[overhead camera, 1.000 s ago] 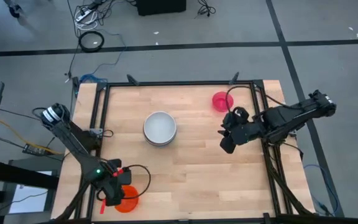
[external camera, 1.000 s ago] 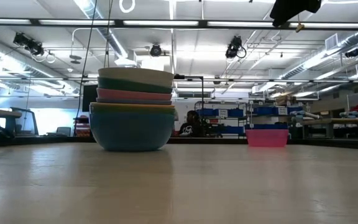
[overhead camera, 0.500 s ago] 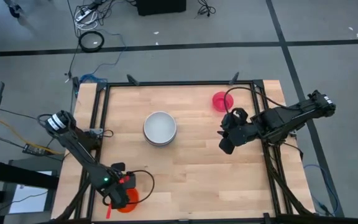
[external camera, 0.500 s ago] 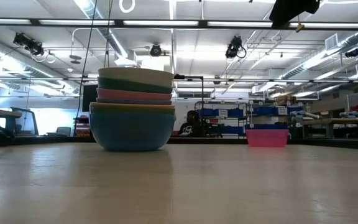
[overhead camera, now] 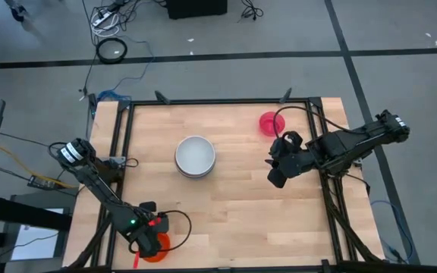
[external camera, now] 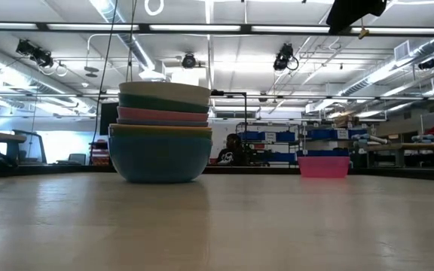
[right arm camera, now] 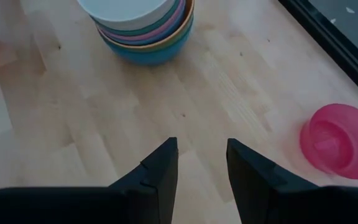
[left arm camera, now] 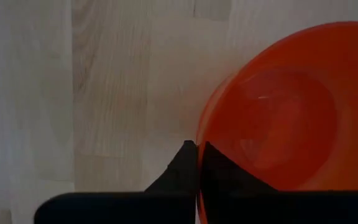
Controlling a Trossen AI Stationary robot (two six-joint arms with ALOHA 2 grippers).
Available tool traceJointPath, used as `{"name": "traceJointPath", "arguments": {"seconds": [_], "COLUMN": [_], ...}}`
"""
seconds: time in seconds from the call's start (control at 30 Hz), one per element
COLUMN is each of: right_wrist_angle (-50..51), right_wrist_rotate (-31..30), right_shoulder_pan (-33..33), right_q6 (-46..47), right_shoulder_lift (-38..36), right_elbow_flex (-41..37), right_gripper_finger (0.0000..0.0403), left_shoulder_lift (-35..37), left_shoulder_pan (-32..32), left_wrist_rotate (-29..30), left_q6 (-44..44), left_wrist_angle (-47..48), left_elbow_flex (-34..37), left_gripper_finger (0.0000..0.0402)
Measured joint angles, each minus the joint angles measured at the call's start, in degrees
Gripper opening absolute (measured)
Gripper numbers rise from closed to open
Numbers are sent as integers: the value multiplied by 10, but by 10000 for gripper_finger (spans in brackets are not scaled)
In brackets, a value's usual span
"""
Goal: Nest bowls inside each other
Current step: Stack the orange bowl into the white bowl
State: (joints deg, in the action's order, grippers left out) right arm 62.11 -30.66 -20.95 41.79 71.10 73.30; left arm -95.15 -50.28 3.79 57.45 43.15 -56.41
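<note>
- Two bowls remain loose: red-orange bowl (overhead camera: pixel 154 244) at the bench's (overhead camera: pixel 234 205) near-left corner, magenta bowl (overhead camera: pixel 271 123) far right.
- Stack (overhead camera: pixel 195 156) stands nested mid-bench.
- Left gripper (left arm camera: pixel 197 163) jaws clench the red-orange rim.
- Right gripper (right arm camera: pixel 201 163) hovers released.

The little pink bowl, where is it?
In the high view, the small round pink plastic bowl sits near the table's far right corner, beside the right end effector.

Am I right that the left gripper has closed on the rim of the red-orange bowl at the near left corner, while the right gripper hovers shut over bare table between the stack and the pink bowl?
Nearly. The right gripper is not shut: the right wrist view shows its fingers apart over bare wood. The rest holds: the left gripper is closed on the red-orange bowl rim, and the stack and pink bowl lie on either side.
</note>
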Motion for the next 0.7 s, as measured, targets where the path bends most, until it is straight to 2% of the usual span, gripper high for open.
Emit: {"name": "traceJointPath", "arguments": {"seconds": [0.13, 0.23, 0.4, 0.6, 0.7], "right_wrist_angle": [0, 0, 2, 2, 2], "right_wrist_rotate": [0, -2, -25, -32, -34], "right_shoulder_pan": [0, 1, 1, 8, 14], "right_q6": [0, 0, -1, -6, -10], "right_shoulder_lift": [0, 0, 0, 0, 0], "right_elbow_flex": [0, 0, 0, 0, 0], "right_gripper_finger": [124, 124, 124, 124, 124], "left_shoulder_lift": [0, 16, 58, 100, 112], "left_shoulder_pan": [1, 2, 20, 86, 147], "left_wrist_rotate": [3, 44, 209, 448, 485], "left_q6": [-1, -4, -6, -86, -164], "left_wrist_angle": [10, 74, 247, 330, 333], "left_elbow_flex": [-10, -38, -127, -238, -276], "left_gripper_finger": [7, 5, 4, 2, 2]}}
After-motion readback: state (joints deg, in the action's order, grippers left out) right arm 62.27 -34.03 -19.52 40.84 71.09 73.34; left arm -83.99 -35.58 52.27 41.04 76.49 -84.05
